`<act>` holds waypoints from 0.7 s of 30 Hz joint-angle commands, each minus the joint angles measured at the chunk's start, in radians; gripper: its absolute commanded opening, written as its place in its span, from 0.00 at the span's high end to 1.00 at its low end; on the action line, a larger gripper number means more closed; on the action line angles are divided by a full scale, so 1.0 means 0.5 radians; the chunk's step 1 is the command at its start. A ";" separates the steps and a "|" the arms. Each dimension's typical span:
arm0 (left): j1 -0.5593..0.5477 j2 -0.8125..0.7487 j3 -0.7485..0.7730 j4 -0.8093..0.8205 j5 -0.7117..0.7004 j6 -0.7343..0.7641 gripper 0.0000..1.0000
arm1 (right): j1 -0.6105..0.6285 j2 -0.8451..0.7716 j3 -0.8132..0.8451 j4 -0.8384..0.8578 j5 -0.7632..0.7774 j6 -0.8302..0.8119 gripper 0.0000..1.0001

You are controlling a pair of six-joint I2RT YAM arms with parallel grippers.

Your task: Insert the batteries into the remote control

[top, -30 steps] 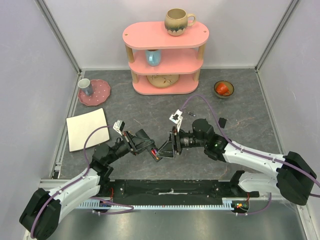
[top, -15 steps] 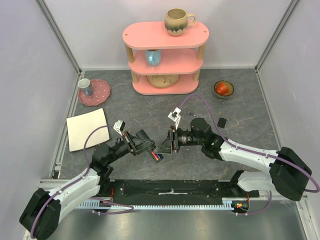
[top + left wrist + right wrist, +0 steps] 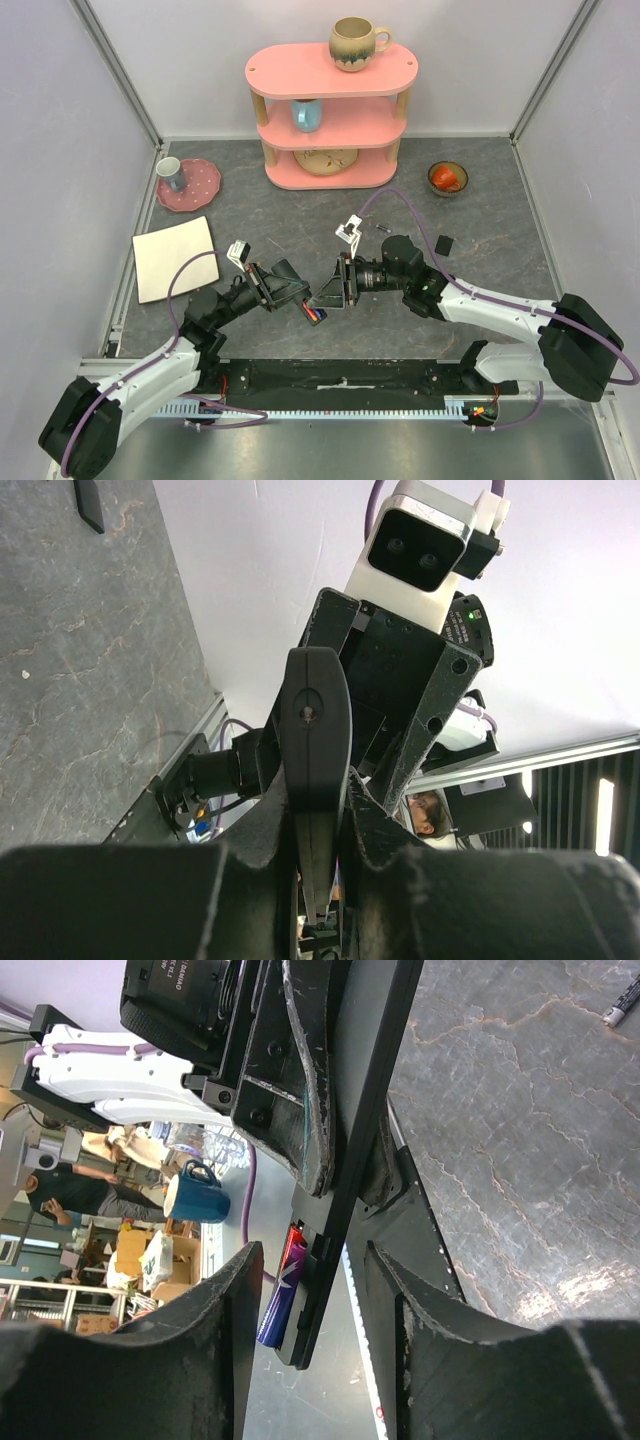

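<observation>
We find the left pincer clamping the remote control, held above the bench at centre frame. The right pincer stands half-wide astride it, beside the purple battery. In our judgement, a skewed squeeze could eject that battery.

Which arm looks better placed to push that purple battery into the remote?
Right. The right fingers straddle the remote control at the purple battery; the left fingers are busy gripping it.

Top of remote control cut off; purple battery partly hidden.
</observation>
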 commanded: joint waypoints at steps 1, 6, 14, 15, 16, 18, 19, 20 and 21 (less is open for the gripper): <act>-0.009 -0.017 -0.045 0.105 0.012 0.055 0.98 | -0.006 0.011 -0.010 0.089 -0.073 0.069 0.45; -0.009 -0.032 -0.048 0.086 -0.010 0.070 0.98 | -0.006 0.008 -0.038 0.135 -0.095 0.154 0.44; -0.009 -0.066 -0.029 -0.006 -0.028 0.144 0.98 | -0.003 0.020 -0.022 0.077 -0.113 0.228 0.51; -0.009 -0.072 -0.026 -0.015 -0.031 0.147 0.98 | -0.006 0.024 -0.019 0.068 -0.110 0.228 0.52; -0.009 -0.069 -0.026 -0.018 -0.028 0.150 0.98 | -0.003 0.021 -0.016 0.062 -0.107 0.234 0.53; -0.009 -0.078 -0.023 -0.033 -0.031 0.159 0.98 | -0.006 0.036 -0.016 0.050 -0.110 0.244 0.54; -0.009 -0.078 -0.026 -0.042 -0.037 0.162 0.98 | -0.006 0.039 -0.013 0.050 -0.116 0.250 0.54; -0.009 -0.084 -0.026 -0.055 -0.038 0.172 0.98 | -0.006 0.048 -0.010 0.034 -0.125 0.259 0.54; -0.009 -0.093 -0.023 -0.064 -0.041 0.175 0.98 | -0.003 0.057 -0.007 0.028 -0.128 0.265 0.54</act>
